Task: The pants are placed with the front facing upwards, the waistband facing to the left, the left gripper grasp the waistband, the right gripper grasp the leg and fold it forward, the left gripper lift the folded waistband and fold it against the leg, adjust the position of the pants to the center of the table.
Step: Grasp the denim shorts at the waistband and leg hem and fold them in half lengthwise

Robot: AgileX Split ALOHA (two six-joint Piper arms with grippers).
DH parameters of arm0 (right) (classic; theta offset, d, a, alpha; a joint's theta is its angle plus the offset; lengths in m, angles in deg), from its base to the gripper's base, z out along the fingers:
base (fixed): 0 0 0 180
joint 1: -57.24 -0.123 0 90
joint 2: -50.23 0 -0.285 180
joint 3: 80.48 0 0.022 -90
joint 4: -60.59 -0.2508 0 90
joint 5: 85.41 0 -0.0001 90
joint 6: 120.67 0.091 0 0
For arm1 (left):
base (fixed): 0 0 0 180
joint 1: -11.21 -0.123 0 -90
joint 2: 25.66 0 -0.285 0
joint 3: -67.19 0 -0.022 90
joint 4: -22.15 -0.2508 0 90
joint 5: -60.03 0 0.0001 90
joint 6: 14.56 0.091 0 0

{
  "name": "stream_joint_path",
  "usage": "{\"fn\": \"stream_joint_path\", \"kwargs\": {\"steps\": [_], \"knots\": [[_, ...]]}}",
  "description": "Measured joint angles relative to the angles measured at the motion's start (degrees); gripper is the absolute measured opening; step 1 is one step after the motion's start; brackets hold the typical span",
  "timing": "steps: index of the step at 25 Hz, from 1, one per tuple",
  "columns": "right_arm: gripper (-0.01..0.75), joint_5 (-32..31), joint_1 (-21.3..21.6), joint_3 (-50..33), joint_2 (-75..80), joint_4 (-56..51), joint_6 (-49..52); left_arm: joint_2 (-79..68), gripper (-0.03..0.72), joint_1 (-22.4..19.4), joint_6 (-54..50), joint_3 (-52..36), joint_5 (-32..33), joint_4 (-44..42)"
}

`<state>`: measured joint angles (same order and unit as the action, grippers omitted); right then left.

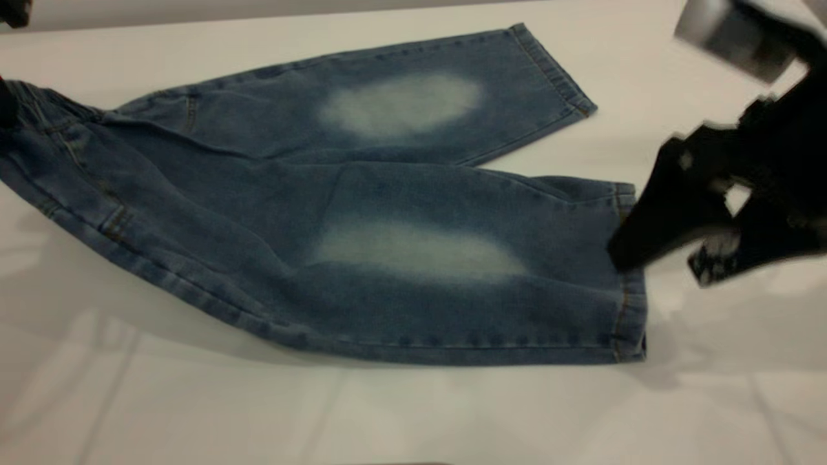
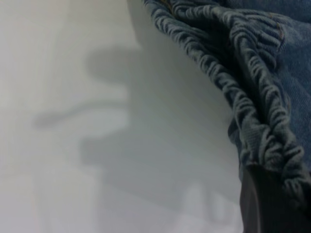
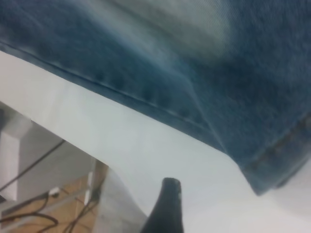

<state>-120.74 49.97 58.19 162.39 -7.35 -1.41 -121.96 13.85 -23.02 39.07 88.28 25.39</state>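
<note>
The pants (image 1: 323, 219) lie spread out on the white table (image 1: 194, 413), front side up, waistband toward the left edge and both hems toward the right.

At the far left the waistband (image 1: 39, 106) is bunched and lifted well off the surface, and a dark sliver of the left gripper (image 1: 6, 106) shows right against it, cut off by the picture's border. From that arm's own camera the ruffled elastic (image 2: 252, 116) runs down into a dark finger (image 2: 265, 204), with the gathered denim sitting on top of it, so the left gripper seems closed on the band, though only one finger can be made out there.

Across the middle, the two pale knee patches face up, one on the farther leg (image 1: 400, 103) and one on the nearer leg (image 1: 420, 248). No print shows on either leg from this side, so I can't say which one carries it.

At the right, the right gripper (image 1: 672, 248) hangs just past the nearer leg's hem (image 1: 630, 271), its dark fingers spread apart and holding nothing; one fingertip overlaps the hem edge from the outside camera, and whether it touches the cloth is hard to tell because it is smeared. The wrist camera there shows a single black fingertip (image 3: 167, 204) over bare table, apart from the hem corner (image 3: 272, 170).
</note>
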Motion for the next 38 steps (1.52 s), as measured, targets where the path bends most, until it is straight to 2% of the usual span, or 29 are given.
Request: {"fn": "stream_joint_path", "kwargs": {"steps": [8, 14, 21, 24, 26, 28, 30, 32, 34, 38], "knots": [[0.554, 4.27, -7.11, 0.06, 6.83, -0.76, -1.46, 0.00, 0.062, 0.00, 0.00, 0.00, -0.15, 0.06], [0.549, 6.76, -7.58, 0.16, 8.43, -4.52, -4.66, 0.00, 0.062, 0.00, 0.00, 0.00, -0.20, 0.17], [0.548, 7.34, -7.58, 0.16, 11.73, -16.81, -16.73, 0.00, 0.062, 0.00, 0.00, 0.00, -0.27, 0.17], [0.521, 6.14, -7.58, 0.55, 13.03, -21.70, -21.03, 0.00, 0.062, 0.00, 0.00, 0.00, -0.32, 0.17], [0.453, 5.66, -7.58, 0.62, 13.83, -23.15, -22.20, 0.00, 0.062, 0.00, 0.00, 0.00, -0.38, 0.17], [0.339, 5.92, -7.58, 0.62, 14.16, -23.72, -22.59, 0.00, 0.062, 0.00, 0.00, 0.00, -0.43, 0.17], [0.172, 6.57, -7.58, 0.62, 14.63, -23.79, -23.12, 0.00, 0.062, 0.00, 0.00, 0.00, -0.43, 0.17], [0.067, 6.86, -7.58, 0.62, 14.82, -23.79, -23.50, 0.00, 0.062, 0.00, 0.00, 0.00, -0.43, 0.17], [0.034, 6.86, -7.58, 0.62, 14.41, -23.73, -23.78, 0.00, 0.062, 0.00, 0.00, 0.00, -0.43, 0.17], [0.027, 6.47, -7.58, 0.57, 9.51, -22.88, -23.85, 0.00, 0.062, 0.00, 0.00, 0.00, -0.43, 0.17]]}}
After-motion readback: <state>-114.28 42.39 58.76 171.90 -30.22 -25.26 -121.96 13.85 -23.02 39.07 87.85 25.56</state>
